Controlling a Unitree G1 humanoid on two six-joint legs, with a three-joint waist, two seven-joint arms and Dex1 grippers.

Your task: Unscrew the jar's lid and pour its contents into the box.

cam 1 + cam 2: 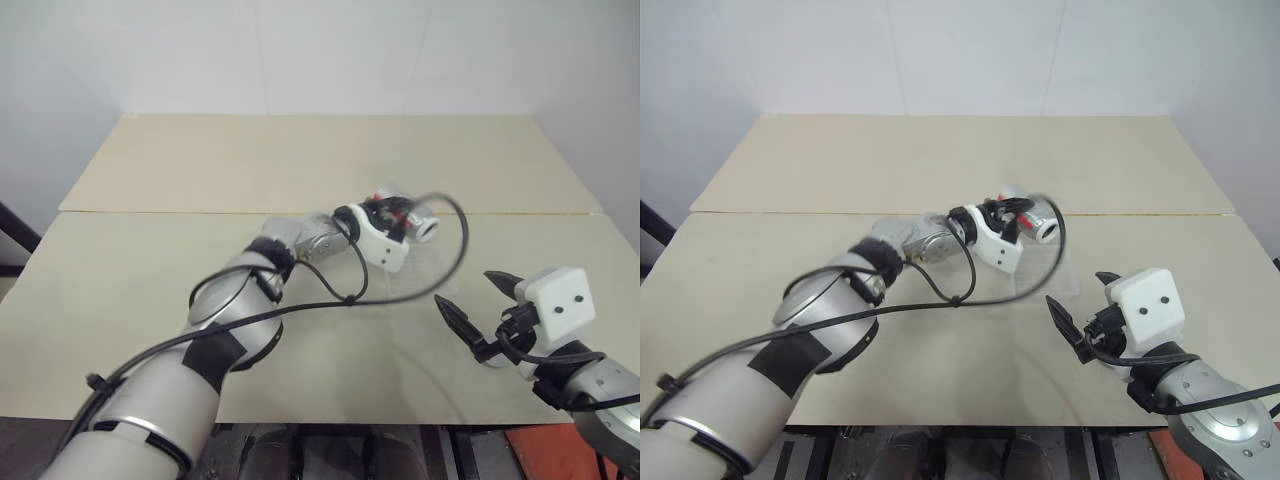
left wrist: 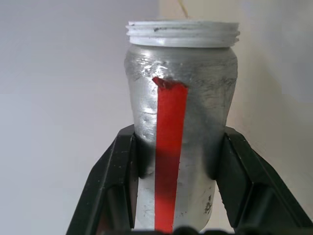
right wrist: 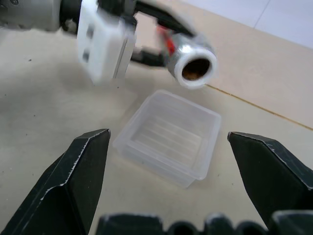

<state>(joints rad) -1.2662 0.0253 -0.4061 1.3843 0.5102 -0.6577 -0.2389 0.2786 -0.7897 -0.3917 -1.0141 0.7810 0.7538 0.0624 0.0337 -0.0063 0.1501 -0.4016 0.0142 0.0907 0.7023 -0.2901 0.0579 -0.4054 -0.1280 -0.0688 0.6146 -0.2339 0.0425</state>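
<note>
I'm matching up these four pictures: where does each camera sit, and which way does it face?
Left and right eye views: on the head, looking down over the table; both arms show.
Left wrist view: along the left gripper, whose fingers clamp the jar.
Right wrist view: between the open right gripper fingers toward the box.
Shared: the jar.

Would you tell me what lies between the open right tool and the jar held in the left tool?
The clear box sits on the table between the right tool and the jar, as the right wrist view shows.
</note>
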